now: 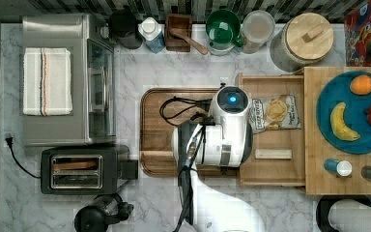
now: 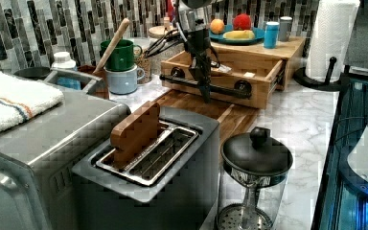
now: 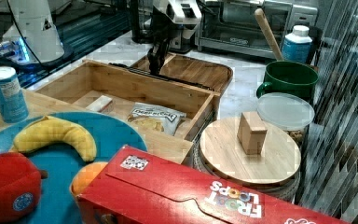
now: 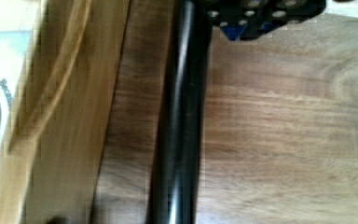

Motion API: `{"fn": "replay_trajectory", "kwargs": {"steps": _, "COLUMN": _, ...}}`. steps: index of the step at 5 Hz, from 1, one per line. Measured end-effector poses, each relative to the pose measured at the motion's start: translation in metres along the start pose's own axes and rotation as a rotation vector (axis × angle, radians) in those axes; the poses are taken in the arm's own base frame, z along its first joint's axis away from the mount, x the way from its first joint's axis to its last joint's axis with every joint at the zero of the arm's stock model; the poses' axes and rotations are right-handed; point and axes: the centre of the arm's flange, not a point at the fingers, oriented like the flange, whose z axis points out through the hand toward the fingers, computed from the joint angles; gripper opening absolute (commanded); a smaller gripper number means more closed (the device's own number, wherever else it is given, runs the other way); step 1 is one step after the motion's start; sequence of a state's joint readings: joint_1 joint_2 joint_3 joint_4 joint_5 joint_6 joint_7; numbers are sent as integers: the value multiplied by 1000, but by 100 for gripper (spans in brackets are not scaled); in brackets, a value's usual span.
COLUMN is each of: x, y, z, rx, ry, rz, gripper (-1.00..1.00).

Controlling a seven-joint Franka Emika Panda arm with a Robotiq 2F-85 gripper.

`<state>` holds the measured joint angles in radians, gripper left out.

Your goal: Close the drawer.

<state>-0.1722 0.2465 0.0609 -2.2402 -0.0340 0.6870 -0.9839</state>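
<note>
Because the drawer stands pulled out toward the top view's left over the dark board, we hang our claw by its black handle to push, though we cannot tell how far, if at all, the claw gapes.

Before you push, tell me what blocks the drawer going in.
Nothing visible does. The chip bag and small wooden block lie flat inside the drawer, below its walls. The gripper is at the black handle bar.
</note>
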Motion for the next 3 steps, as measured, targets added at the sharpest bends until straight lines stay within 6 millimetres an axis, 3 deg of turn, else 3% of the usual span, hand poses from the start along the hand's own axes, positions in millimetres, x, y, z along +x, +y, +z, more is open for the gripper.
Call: {"fn": "replay_trajectory", "kwargs": {"steps": 3, "x": 5, "y": 38, "z": -4, "rx": -14, "ry": 111, "rz": 52, "gripper": -100}}
